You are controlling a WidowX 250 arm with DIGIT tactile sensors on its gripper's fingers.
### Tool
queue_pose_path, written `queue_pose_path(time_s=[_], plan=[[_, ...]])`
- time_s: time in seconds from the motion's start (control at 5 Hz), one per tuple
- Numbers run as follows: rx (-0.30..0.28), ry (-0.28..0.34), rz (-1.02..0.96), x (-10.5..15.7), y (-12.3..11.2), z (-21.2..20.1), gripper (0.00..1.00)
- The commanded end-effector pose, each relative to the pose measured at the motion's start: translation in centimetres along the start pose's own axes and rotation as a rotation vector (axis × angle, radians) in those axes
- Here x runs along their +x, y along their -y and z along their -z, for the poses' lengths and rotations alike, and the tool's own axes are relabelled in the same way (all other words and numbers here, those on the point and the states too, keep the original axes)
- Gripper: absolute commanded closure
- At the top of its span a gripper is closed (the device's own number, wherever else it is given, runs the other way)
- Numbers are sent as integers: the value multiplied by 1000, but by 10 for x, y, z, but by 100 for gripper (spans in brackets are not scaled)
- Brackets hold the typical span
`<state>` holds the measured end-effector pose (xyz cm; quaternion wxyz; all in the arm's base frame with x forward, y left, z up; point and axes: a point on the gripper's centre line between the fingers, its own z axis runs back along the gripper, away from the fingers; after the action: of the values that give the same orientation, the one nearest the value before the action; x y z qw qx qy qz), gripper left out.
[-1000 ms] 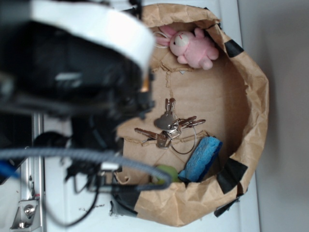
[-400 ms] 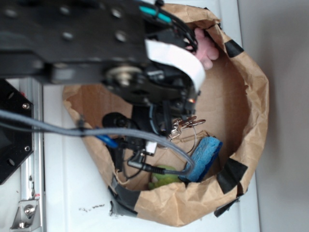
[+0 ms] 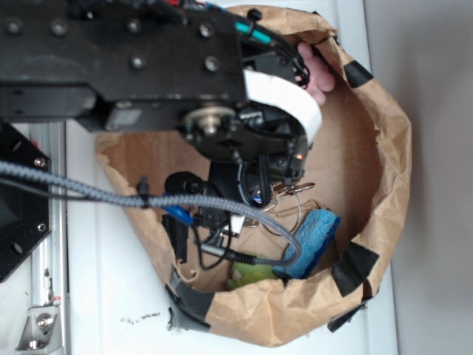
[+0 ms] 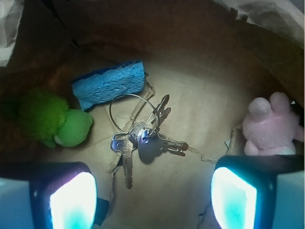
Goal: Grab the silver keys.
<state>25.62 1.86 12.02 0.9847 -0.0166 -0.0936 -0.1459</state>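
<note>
Keys lay flat on the paper bag's floor, near the blue sponge, below the spread end effector. Lying so flat, they might slip from closing fingers.

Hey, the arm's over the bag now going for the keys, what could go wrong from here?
The silver keys lie flat and fanned on the paper bag floor, so the open gripper may close on only one key or slip off.

The thin wire ring touches the blue sponge, which might get dragged along.

Pressing down could snag the torn paper beside the keys.
</note>
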Motion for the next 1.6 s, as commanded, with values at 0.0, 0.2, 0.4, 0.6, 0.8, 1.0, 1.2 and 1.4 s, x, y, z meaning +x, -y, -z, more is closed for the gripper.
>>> queue_pose_path(time_s=[0.0,0.2,0.4,0.6,0.8,1.0,1.2,1.4], plan=[[16,29,-10,5,-2,-9,0],[16,29,-10,5,-2,-9,0],[49,-42,100,24,-10,28,0],[-29,-63,316,33,-18,52,0],[-61,-66,418,31,-18,54,0],[-103,-54,485,24,-15,48,0],[-105,-45,511,20,-13,53,0],[-116,-7,522,17,-9,57,0]])
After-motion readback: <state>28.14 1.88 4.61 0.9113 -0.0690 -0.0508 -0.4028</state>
